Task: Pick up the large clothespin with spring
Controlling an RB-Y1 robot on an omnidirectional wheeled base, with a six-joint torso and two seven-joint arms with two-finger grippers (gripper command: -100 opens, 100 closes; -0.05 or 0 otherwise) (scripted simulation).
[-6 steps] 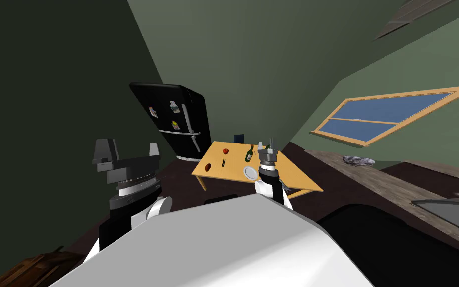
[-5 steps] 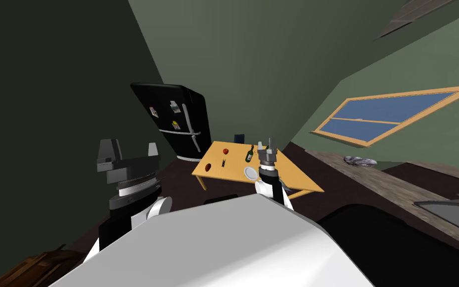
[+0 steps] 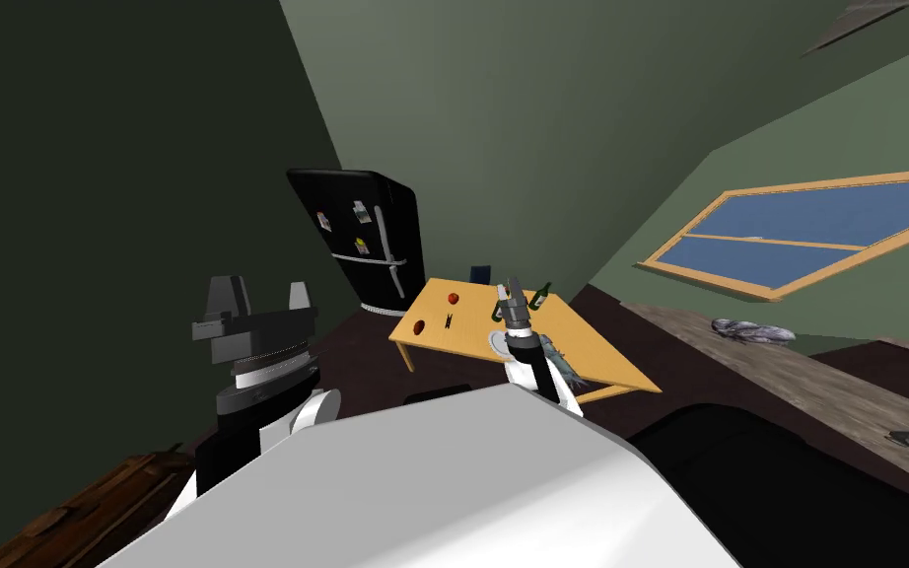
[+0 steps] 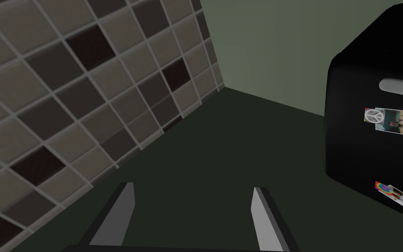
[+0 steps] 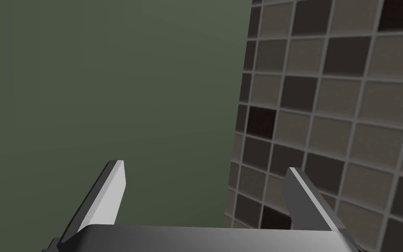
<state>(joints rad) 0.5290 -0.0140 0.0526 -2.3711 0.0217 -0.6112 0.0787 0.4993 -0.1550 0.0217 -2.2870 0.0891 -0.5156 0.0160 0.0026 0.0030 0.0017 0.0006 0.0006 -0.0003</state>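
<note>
Both arms are up in front of me and neither one is holding anything. My left gripper [image 3: 261,286] sits on the near left, fingers [image 4: 119,210] spread well apart with just air between them. Past it on that side is the black fridge [image 3: 372,237], with a few magnets and pictures stuck on its door. My right gripper [image 3: 510,287] is further out and to the right, and its fingers [image 5: 113,192] are wide apart too, nothing in them.

The clothespin [image 3: 450,319] is a small dark thing lying on the wooden table [image 3: 581,335], over toward the table's left side. It's too small from here to make out the spring. It lies between a red fruit [image 3: 454,297] on its far side and a reddish-brown round thing [image 3: 419,324] on its near left, apart from both.

From the head camera my right gripper lines up to the right of the clothespin, well apart from it. It's in front of a green bottle [image 3: 495,312], with a white plate [image 3: 495,342] just on the near side of that. A second green bottle [image 3: 544,292] is a bit further right. Way off right there's a counter [image 3: 798,380] with a crumpled grey cloth [image 3: 753,331] on it, under a window [image 3: 817,232].
</note>
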